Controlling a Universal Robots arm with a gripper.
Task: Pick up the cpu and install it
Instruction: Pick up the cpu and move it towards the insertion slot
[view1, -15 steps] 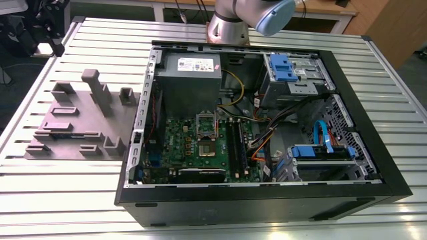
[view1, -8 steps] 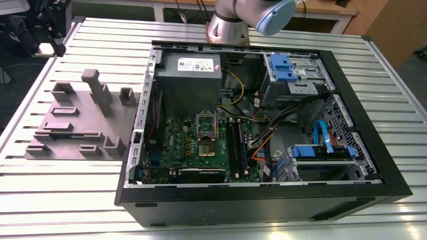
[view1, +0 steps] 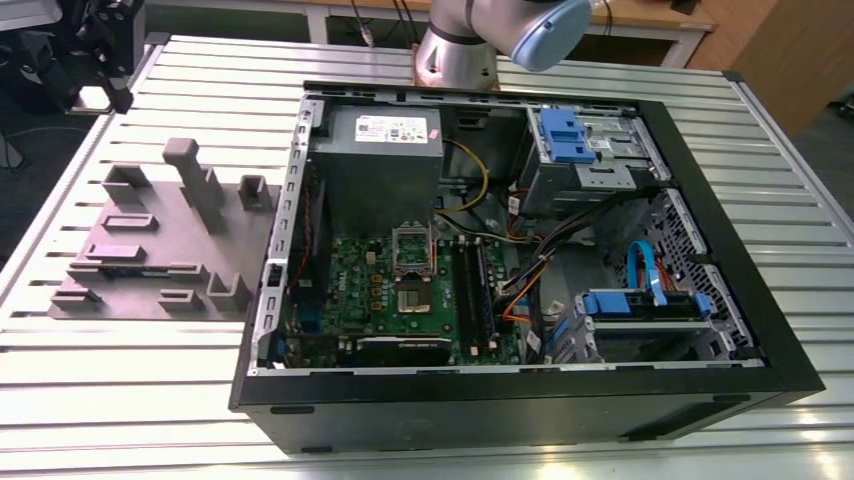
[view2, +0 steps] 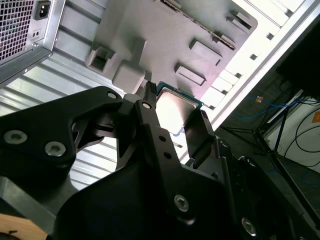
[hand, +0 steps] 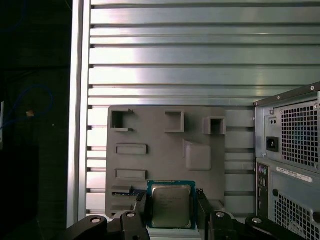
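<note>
Slatted metal table (view1: 134, 400) beneath everything. On it, an open black computer case (view1: 534, 410) lying on its side, with the green motherboard (view1: 360, 275) exposed inside and the silver socket frame (view1: 411, 262) near its middle. Just beside the case, toward the exterior view's left, a grey moulded fixture tray (view1: 134, 240) with raised blocks and recesses. Above that tray in both wrist views, the black gripper (view2: 175, 107), narrowed onto the cpu (hand: 171, 204). Fingers (hand: 141, 210) against two opposite edges, seemingly in firm contact, pad faces hidden. Cpu metal side toward the first wrist camera, apparently clear of the tray, outside the case.
</note>
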